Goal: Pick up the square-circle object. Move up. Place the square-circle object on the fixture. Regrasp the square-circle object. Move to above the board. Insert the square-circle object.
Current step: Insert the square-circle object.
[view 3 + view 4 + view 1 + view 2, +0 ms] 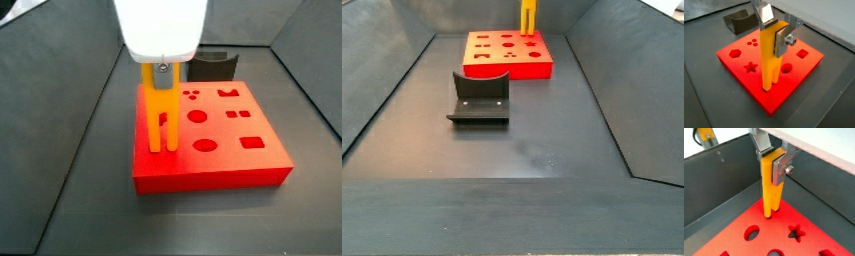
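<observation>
My gripper (774,31) is shut on the upper end of the square-circle object (768,60), a long yellow peg held upright. In a side view its two prongs (162,135) point down and their tips meet the top face of the red board (227,160) close to one edge. I cannot tell whether the tips sit inside a cutout. The peg (770,188) and gripper (772,160) also stand over the board (737,235) in both wrist views. The dark fixture (211,68) stands empty beyond the board, also seen as the fixture (480,97) on the floor.
The board (509,55) has circle, star and square cutouts in its top. Grey bin walls (596,90) slope up round the floor. A yellow-and-black item (706,135) stands outside the wall.
</observation>
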Robot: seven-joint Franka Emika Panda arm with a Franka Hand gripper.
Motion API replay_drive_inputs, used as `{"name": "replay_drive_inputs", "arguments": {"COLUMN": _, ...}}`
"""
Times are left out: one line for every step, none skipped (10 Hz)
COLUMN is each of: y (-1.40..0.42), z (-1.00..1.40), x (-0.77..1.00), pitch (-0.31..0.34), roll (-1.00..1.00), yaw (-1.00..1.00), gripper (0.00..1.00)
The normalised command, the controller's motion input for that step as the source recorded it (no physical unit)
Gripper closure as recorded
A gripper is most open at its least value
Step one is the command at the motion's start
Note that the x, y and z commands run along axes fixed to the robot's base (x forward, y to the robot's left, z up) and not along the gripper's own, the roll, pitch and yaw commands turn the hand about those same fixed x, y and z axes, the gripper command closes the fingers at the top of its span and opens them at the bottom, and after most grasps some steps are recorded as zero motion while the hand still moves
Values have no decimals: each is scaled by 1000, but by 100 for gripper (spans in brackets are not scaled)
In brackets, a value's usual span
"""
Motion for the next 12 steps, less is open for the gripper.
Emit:
{"name": "replay_drive_inputs", "arguments": {"y": 57, "z": -46, "x": 3, "pitch": -59, "roll": 0, "yaw": -451, "gripper": 100}}
{"name": "replay_drive_inputs", "arguments": {"y": 74, "z": -71, "x": 43, "pitch": -76, "roll": 0, "yaw": -411, "gripper": 100}}
{"name": "replay_drive_inputs", "arguments": {"y": 57, "z": -103, "x": 66, "pitch": -93, "roll": 0, "yaw": -354, "gripper": 100}}
{"name": "replay_drive_inputs", "arguments": {"y": 0, "z": -174, "x": 0, "pitch": -126, "roll": 26, "yaw": -131, "gripper": 100}}
{"name": "replay_drive_inputs", "arguments": {"y": -43, "z": -229, "x": 11, "pitch": -114, "roll": 39, "yaw": 0, "gripper": 100}}
{"name": "replay_drive_inputs", "arguments": {"y": -31, "z": -231, "x": 29, "pitch": -66, "roll": 50, "yaw": 163, "gripper": 100}}
{"name": "replay_drive_inputs", "arguments": {"y": 0, "z": -206, "x": 0, "pitch": -27, "roll": 54, "yaw": 286, "gripper": 100}}
{"name": "replay_drive_inputs", "arguments": {"y": -17, "z": -194, "x": 0, "pitch": 0, "roll": 86, "yaw": 463, "gripper": 100}}
{"name": "replay_drive_inputs", "arguments": {"y": -57, "z": -186, "x": 0, "pitch": 0, "roll": 90, "yaw": 457, "gripper": 100}}
{"name": "replay_drive_inputs", "arguments": {"y": -117, "z": -183, "x": -17, "pitch": -21, "roll": 76, "yaw": 360, "gripper": 100}}
{"name": "replay_drive_inputs", "arguments": {"y": -186, "z": -174, "x": 0, "pitch": -43, "roll": 63, "yaw": 157, "gripper": 100}}
{"name": "replay_drive_inputs", "arguments": {"y": -123, "z": -171, "x": 51, "pitch": -31, "roll": 50, "yaw": 3, "gripper": 100}}
